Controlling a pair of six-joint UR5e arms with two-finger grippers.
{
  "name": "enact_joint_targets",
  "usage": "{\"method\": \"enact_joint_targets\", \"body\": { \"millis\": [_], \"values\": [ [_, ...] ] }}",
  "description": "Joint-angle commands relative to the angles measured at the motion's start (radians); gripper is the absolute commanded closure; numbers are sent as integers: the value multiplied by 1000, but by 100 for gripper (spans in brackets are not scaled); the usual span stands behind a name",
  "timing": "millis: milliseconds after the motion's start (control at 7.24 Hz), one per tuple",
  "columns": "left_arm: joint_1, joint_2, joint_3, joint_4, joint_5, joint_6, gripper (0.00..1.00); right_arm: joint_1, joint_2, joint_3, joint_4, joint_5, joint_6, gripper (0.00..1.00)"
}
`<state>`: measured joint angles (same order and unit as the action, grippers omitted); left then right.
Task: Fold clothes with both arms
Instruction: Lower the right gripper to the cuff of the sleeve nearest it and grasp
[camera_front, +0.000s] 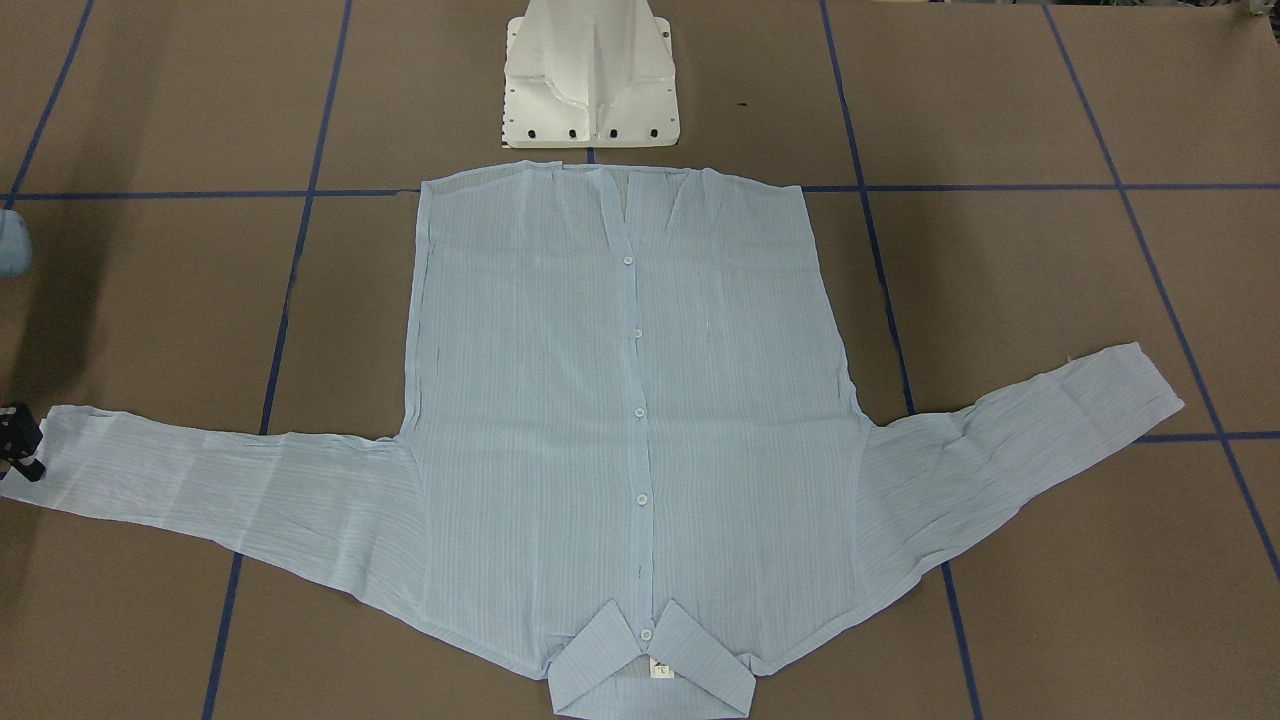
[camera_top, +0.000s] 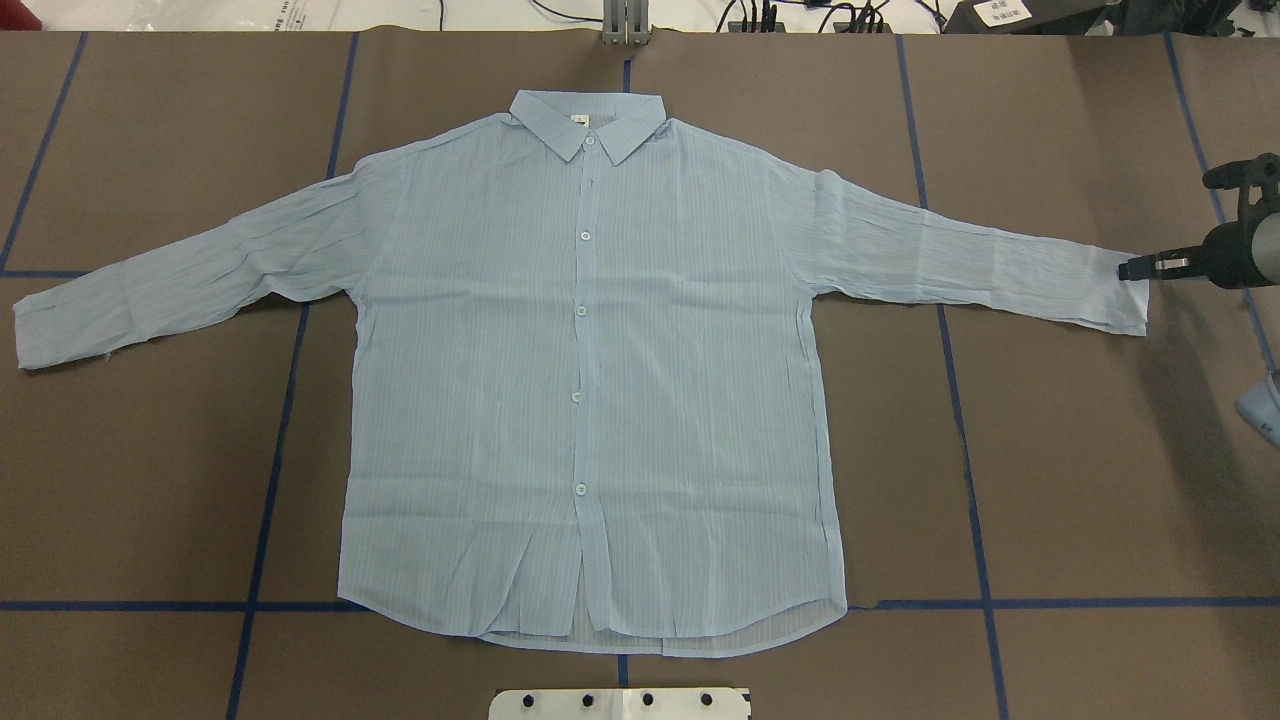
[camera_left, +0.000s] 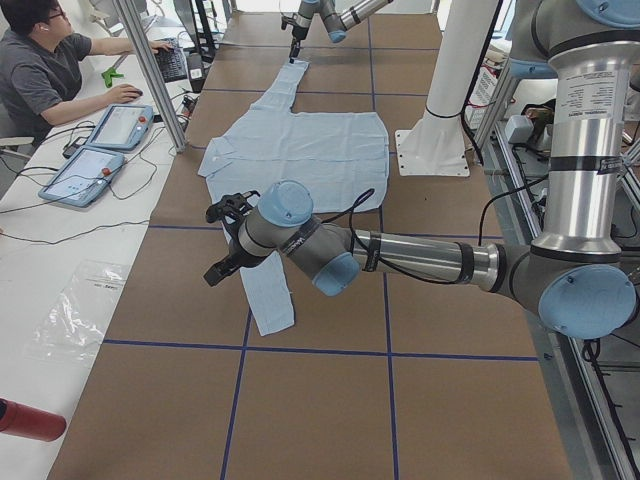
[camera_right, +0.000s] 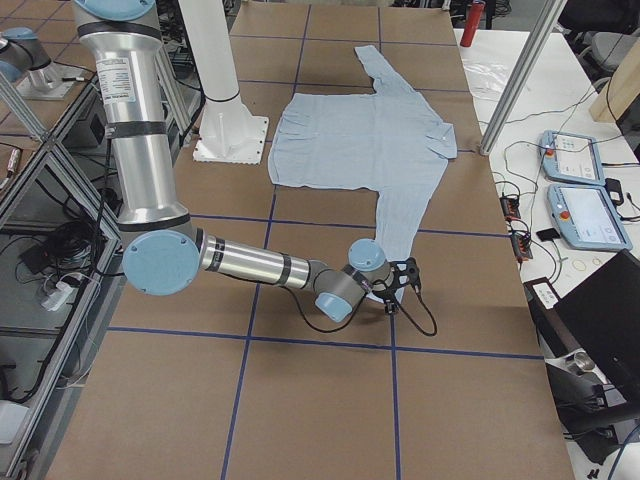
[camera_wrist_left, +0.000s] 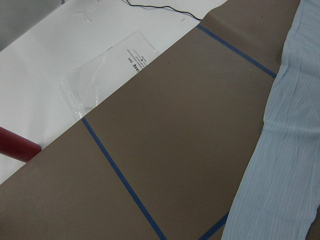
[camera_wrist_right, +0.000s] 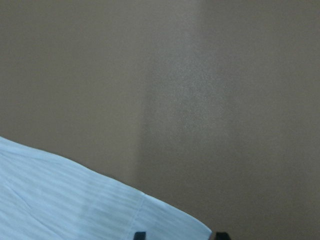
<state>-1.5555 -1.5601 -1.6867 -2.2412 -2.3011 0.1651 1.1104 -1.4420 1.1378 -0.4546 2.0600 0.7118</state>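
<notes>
Pale blue, finely striped shirt (camera_top: 590, 380), one item, spread flat and front-up on the brown worktop (camera_top: 1080, 480). It is buttoned. The collar (camera_top: 588, 125) points to the far edge (the operators' side) and the hem lies at the robot's edge, near the white pedestal (camera_front: 590, 80).

Entries, robot's left to right:

- Left arm (camera_left: 420, 258): reaches out over the worktop's left end. The left pincer (camera_left: 220, 250) hangs above the surface by the left sleeve (camera_top: 180, 275), clear of the cloth. Whether it is spread or pressed together cannot be told.
- Left sleeve: stretched toward the left end, cuff slanting a little toward the robot's edge.
- Body: middle of the worktop, lying across the blue tape lines (camera_top: 270, 480).
- Right sleeve (camera_top: 960, 250): stretched toward the right end.
- Right arm (camera_right: 250, 265): low over the right end. The right pincer (camera_top: 1135, 268) is at the right cuff, its fingertips (camera_wrist_right: 139, 236) spread apart with the cuff's edge between them.
</notes>
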Motion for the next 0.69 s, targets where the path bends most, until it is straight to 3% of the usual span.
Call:
{"method": "enact_joint_targets", "body": {
  "millis": [0, 138, 552],
  "values": [
    [0, 0, 1, -1, 0, 1, 0, -1, 2, 0, -4, 0, -2, 86],
    [0, 0, 1, 0, 0, 1, 0, -1, 2, 3, -4, 0, -3, 100],
    [0, 0, 2, -1, 0, 1, 0, 2, 9, 20, 0, 8, 0, 100]
  ]
}}
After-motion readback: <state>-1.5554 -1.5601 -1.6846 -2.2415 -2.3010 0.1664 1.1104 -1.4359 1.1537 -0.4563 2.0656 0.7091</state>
